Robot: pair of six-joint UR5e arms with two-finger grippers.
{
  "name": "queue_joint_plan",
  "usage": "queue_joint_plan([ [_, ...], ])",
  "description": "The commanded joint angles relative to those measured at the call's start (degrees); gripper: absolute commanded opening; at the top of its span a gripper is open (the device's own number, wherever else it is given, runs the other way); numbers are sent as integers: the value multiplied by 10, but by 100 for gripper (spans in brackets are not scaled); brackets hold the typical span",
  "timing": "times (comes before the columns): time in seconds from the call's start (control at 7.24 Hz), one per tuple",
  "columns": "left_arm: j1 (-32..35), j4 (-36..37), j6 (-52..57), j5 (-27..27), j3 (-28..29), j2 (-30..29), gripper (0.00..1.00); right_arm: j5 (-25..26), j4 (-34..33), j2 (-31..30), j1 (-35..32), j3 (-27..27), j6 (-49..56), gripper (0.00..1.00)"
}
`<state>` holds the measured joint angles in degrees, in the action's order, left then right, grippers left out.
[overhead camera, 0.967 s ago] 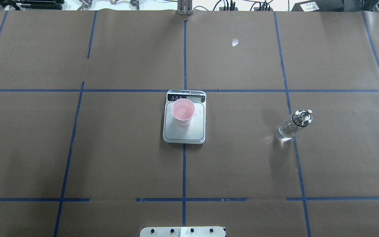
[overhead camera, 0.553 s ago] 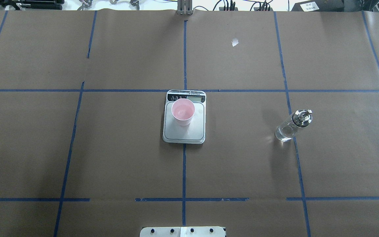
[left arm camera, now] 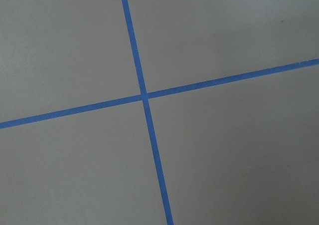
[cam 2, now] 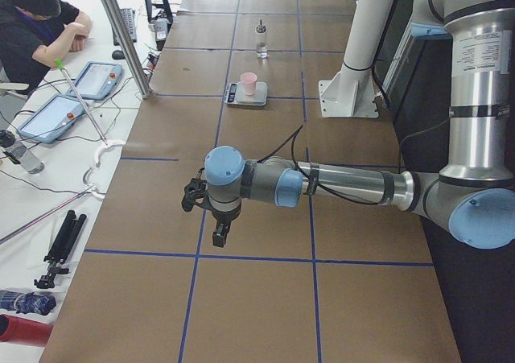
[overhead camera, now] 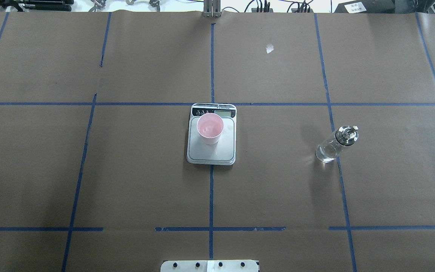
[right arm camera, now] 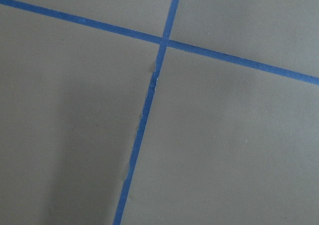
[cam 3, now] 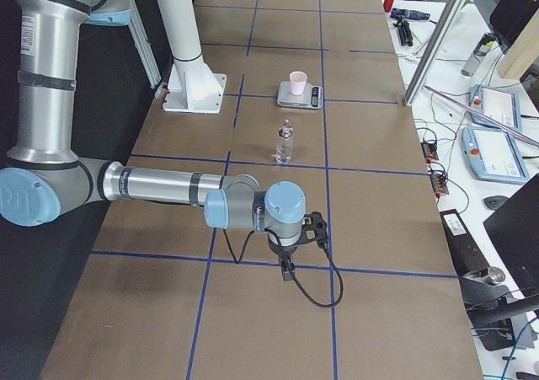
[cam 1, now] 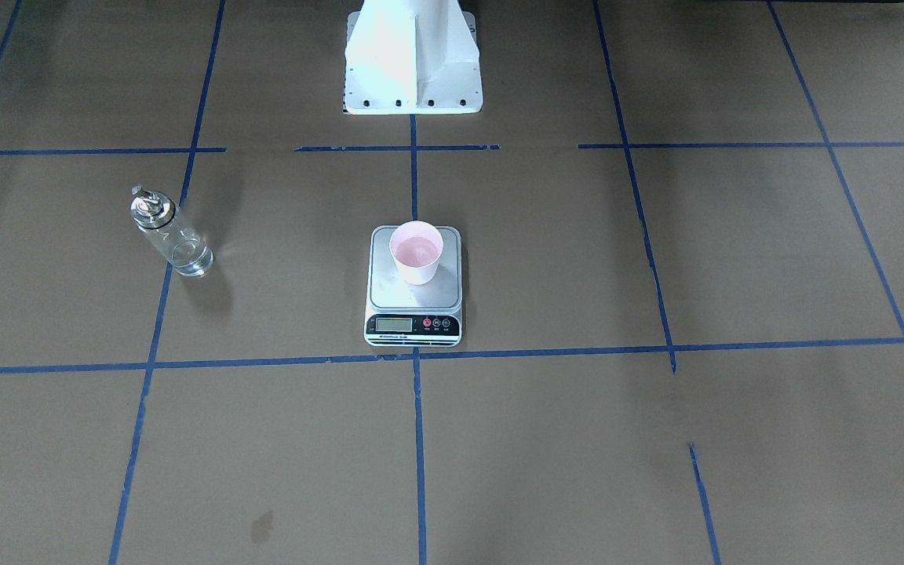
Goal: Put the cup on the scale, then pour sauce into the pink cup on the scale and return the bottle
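The pink cup (overhead camera: 210, 128) stands upright on the scale (overhead camera: 212, 153) at the table's middle, in the middle of its plate. The bottle (overhead camera: 334, 145) stands upright on the table to the right of the scale, apart from it, with clear sauce (overhead camera: 325, 154) in it. In the front-facing view the bottle (cam 1: 171, 235) is left of the cup (cam 1: 416, 253). My left gripper (cam 2: 219, 236) shows only in the exterior left view and my right gripper (cam 3: 287, 272) only in the exterior right view. Both hang over bare table far from the scale. I cannot tell whether they are open or shut. The wrist views show only taped paper.
The robot's white base pedestal (cam 1: 413, 55) stands at the near table edge behind the scale. A metal post (overhead camera: 212, 9) stands at the far edge. A seated operator (cam 2: 32, 25) and tablets are beyond the far edge. Blue tape lines cross the brown paper.
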<state>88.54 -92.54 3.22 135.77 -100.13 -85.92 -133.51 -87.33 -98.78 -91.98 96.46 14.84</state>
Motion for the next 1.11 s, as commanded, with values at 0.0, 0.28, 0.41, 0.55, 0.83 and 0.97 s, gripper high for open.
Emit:
queue_joint_plan([
  [0.0,1,25,0,0,-6,-3,100,4,-10,-2,-14,3,17,100],
  [0.28,2,25,-1,1,-6,0,100,74,-10,4,-14,12,-2,100],
  [0.41,2,25,-1,1,-7,1,100,70,-10,4,-11,19,-43,100],
  [0.55,2,25,-1,0,-6,3,100,69,1,4,-10,22,-71,100],
  [0.83,1,25,-4,-1,5,6,100,62,29,0,-10,19,-67,100],
  [0.97,2,25,-4,-4,14,7,100,50,29,-1,-10,18,-65,100],
])
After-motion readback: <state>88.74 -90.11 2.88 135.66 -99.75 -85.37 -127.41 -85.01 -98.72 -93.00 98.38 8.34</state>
